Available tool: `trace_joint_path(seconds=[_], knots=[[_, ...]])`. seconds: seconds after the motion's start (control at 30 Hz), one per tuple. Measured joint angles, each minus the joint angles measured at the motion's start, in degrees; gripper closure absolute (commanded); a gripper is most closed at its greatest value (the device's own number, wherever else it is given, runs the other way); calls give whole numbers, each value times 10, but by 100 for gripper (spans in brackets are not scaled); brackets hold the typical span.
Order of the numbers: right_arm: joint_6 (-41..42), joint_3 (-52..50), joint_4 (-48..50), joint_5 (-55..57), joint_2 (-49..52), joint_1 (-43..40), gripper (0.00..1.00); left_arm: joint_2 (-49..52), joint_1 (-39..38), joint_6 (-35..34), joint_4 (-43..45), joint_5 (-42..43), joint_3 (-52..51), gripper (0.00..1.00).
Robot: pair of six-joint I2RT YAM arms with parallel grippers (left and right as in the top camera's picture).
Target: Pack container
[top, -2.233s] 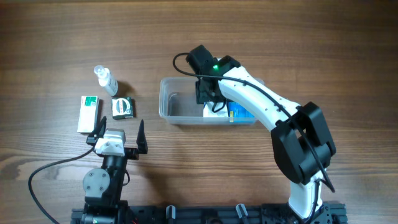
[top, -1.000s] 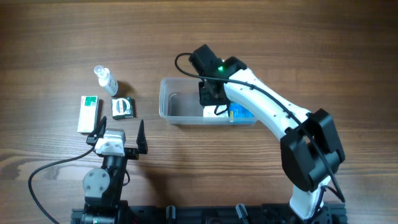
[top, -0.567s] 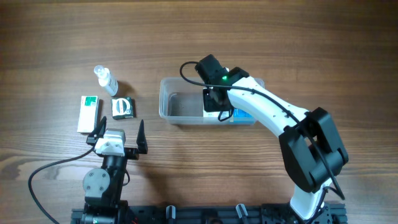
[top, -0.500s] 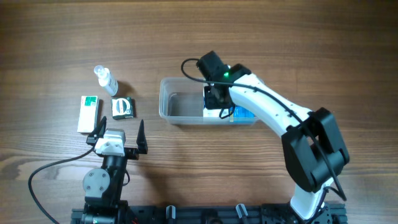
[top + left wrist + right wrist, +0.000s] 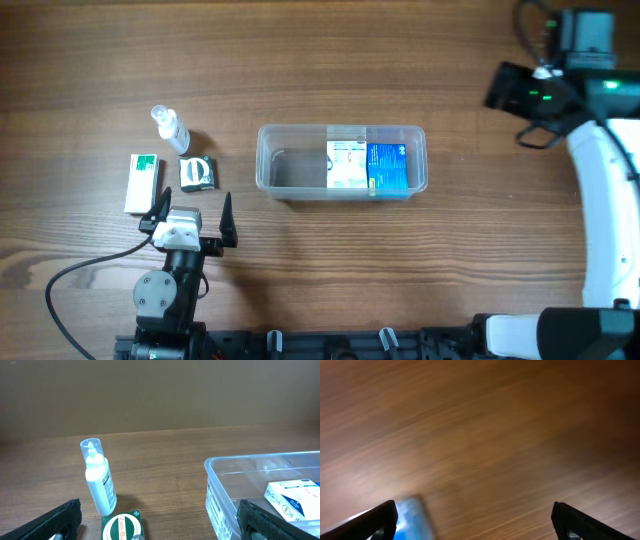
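The overhead camera looked straight down on the table [image 5: 300,50] from well above, with the robot's bases along the near edge. It took in the whole spread, from the spray bottle [image 5: 171,127] at the left to the right arm at the far right.

The left wrist camera sat low and close over the table, facing level toward the far side between the fingers [image 5: 57,522] of the left claw [image 5: 157,515]. With the overhead view it shared the spray bottle, the small green-labelled box [image 5: 122,527] and the left end of the container [image 5: 220,485].

The right wrist camera faced bare wood between the fingers [image 5: 375,520] of the right claw [image 5: 475,520]. Its picture was blurred, and a blue smear at lower left could not be identified.
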Motion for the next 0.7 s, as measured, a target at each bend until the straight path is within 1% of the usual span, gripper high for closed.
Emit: trace_joint_path(seconds=[0.1,0.57,0.63,0.7], knots=[[-2,0,0,2,0,-35,0,0,0,0,0,0,0,0],[-2,0,2,2,0,-36,0,0,0,0,1,-4,0,0],[-2,0,2,2,0,-36,0,0,0,0,33,-6,-3,0],[-2,0,2,2,0,-36,0,0,0,0,72,18,1,0]])
